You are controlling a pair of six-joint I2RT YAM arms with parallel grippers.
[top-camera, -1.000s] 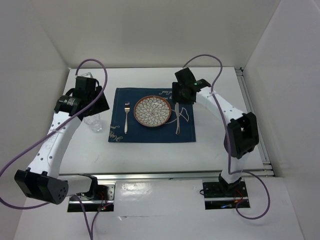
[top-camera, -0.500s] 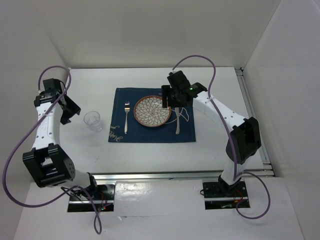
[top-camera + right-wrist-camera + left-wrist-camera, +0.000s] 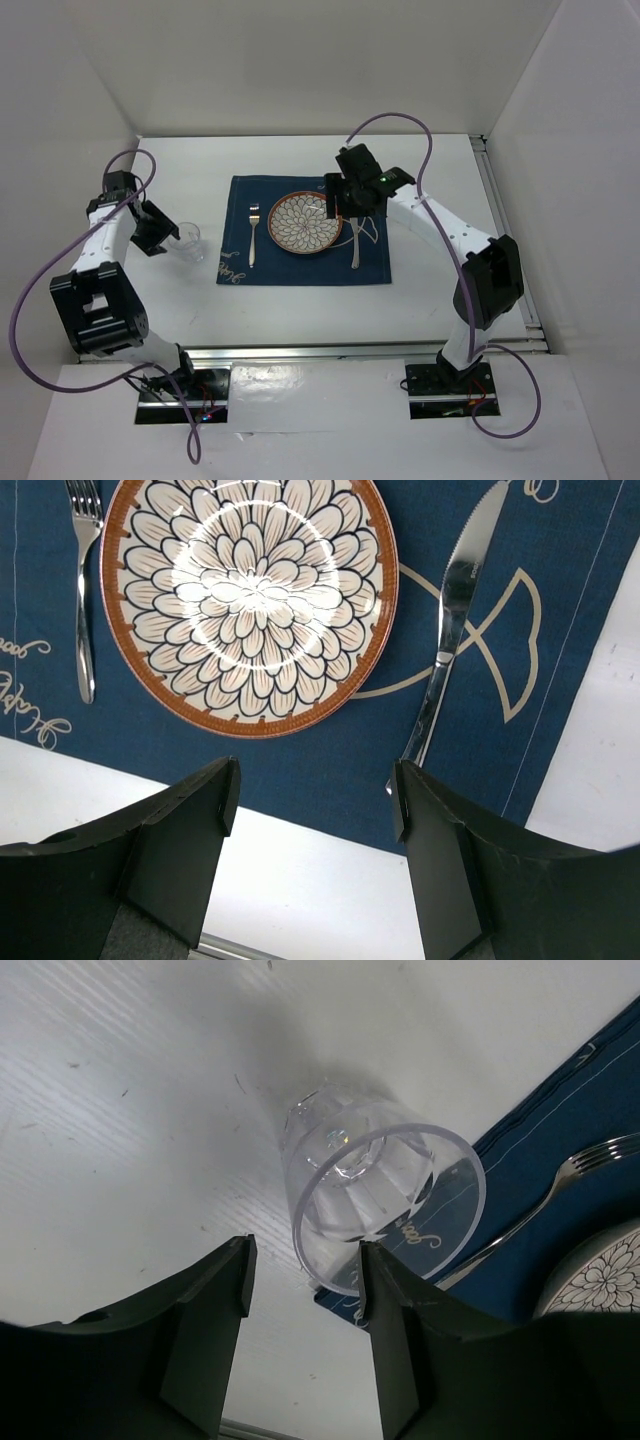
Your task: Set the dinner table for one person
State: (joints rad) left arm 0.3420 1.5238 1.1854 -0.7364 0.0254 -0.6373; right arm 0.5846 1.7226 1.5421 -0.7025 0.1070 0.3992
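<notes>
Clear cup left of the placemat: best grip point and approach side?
Grip the clear cup across its side wall, just under the rim, coming from its left, away from the placemat. It stands upright, mouth up, narrowing toward the base, and the left end effector faces it, open.

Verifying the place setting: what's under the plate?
The plate rests on the navy fish-print placemat, which lies on the dinner table. Whatever part of the print runs beneath the plate is covered.
</notes>
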